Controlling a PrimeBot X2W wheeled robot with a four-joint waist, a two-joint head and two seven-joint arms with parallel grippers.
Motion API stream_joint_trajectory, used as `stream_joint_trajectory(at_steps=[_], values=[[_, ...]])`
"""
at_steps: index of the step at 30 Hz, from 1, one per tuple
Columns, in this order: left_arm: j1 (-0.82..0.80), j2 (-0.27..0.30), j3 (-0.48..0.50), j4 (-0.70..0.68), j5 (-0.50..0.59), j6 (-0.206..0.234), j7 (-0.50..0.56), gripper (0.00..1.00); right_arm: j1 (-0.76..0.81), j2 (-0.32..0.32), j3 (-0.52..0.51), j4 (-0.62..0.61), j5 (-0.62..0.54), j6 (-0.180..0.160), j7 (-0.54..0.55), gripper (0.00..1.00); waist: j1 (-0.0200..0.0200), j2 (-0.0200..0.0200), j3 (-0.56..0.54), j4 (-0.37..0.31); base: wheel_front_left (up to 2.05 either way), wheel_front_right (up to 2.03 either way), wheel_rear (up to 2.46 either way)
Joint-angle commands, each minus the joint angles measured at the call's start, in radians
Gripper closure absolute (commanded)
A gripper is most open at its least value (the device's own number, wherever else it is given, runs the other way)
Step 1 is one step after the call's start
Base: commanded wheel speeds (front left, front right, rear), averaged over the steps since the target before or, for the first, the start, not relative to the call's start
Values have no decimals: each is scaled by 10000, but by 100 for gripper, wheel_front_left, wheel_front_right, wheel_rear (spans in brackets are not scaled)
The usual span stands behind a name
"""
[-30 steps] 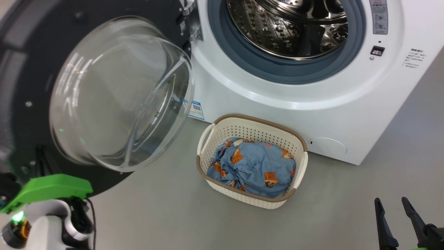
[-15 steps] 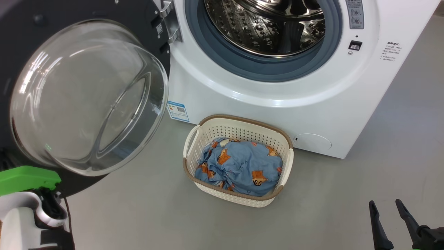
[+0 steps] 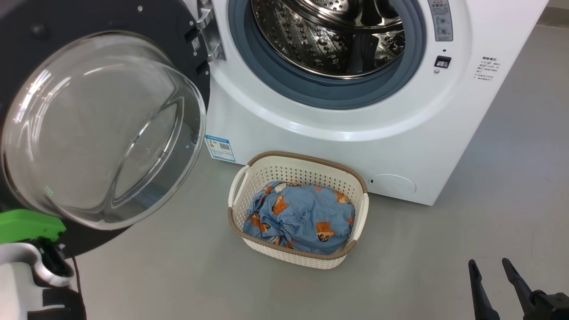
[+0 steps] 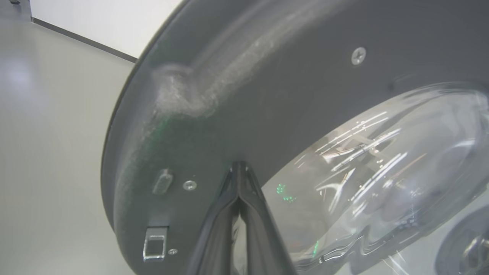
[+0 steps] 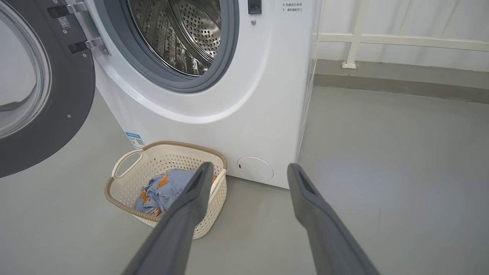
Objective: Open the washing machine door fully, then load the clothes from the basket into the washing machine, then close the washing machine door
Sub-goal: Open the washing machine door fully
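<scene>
You're looking at a door [image 3: 98,129] of clear glossy glass set in dark matt plastic, a shiny perforated steel drum [image 3: 329,35] ringed by a dull grey rubber seal [image 3: 329,91], a glossy white washing machine [image 3: 311,146], a cream plastic basket [image 3: 293,171] of soft printed cotton-like clothes [image 3: 302,218], and a smooth grey floor [image 3: 178,275].

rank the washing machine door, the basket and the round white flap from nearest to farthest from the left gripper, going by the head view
1. washing machine door, far left: the shut left gripper has its tips at the door's dark rim.
2. basket, on the floor at centre.
3. round white flap, low on the washing machine, right of the basket.
</scene>
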Motion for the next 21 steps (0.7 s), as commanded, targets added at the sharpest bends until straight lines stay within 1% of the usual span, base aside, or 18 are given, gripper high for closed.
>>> stream_joint_trajectory(at_steps=[1,3,4,5,7,8,10,13,19,21], values=[[-396,485,228,-428,97,-74,-56,100,-193,-92,240,-202,86,16,-90,0,0,0,-7,-22,0,0,0],[-392,429,240,-776,114,-236,-57,100,-187,-74,200,-219,115,16,-90,0,0,0,-4,-20,0,0,0],[-368,402,191,-995,135,-326,-57,95,-178,-65,189,-222,117,16,-90,0,0,0,-3,-19,0,0,0],[-324,381,128,-1200,134,-402,-57,70,-173,-51,187,-212,116,16,-90,0,0,0,-13,-26,0,0,0],[-196,357,-99,-1516,61,-549,-57,7,-183,-7,180,-172,140,16,-90,0,0,0,-39,-58,0,0,0],[-134,353,-288,-1650,-54,-589,-57,0,-199,18,170,-160,153,16,-90,0,0,0,-51,-82,0,0,0],[-2,350,-798,-2014,-382,-662,-57,0,-231,69,164,-142,167,16,-90,0,0,0,-67,-132,0,0,0],[334,348,-1725,-2820,-743,-532,-57,0,-280,134,206,-117,176,16,-90,0,0,0,-93,-244,0,0,0],[1376,346,-3935,-4687,-1770,83,-57,0,-465,225,180,-136,210,16,-90,0,0,0,-88,-682,0,0,0],[1739,346,-4650,-5289,-1919,316,-57,0,-536,247,162,-144,219,16,-90,0,0,0,-71,-880,0,0,0]])
